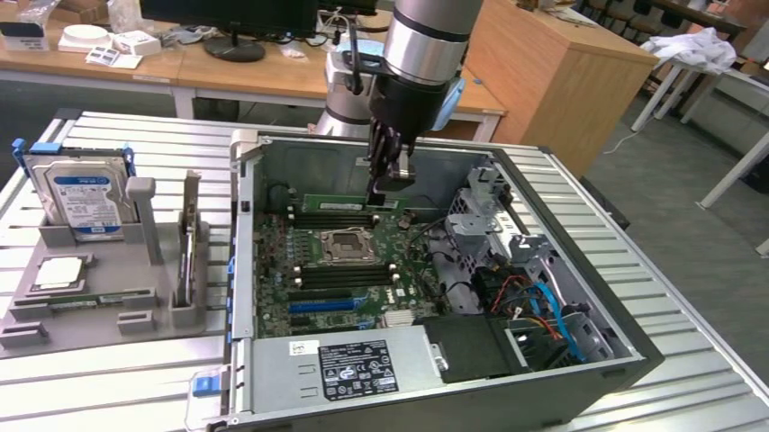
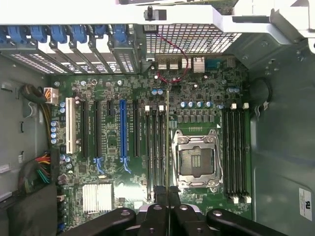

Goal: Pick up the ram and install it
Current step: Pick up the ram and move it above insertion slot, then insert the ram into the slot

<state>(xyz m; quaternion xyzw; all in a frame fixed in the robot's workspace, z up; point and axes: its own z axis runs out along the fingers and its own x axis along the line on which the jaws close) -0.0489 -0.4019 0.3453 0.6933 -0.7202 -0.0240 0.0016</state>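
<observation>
My gripper [image 1: 387, 193] reaches down into the open computer case [image 1: 247, 270] and is shut on the ram [image 1: 342, 202], a narrow green stick held level well above the motherboard [image 1: 301, 270]. The stick hangs over the near bank of black memory slots [image 1: 342, 219], on the near side of the CPU socket [image 1: 345, 243]. In the wrist view the ram [image 2: 167, 142] is seen edge-on as a thin line running out from my fingertips [image 2: 160, 192]. It lies along the memory slots [image 2: 154, 147] beside the CPU socket [image 2: 197, 160]. It does not touch a slot.
A second slot bank [image 2: 236, 147] lies on the socket's other side. On the exterior view's left, a grey holder [image 1: 72, 315] carries a silver hard drive [image 1: 82, 193] and an upright card [image 1: 190, 243]. The power supply [image 1: 355, 364] and cables [image 1: 541, 306] crowd the case's near side.
</observation>
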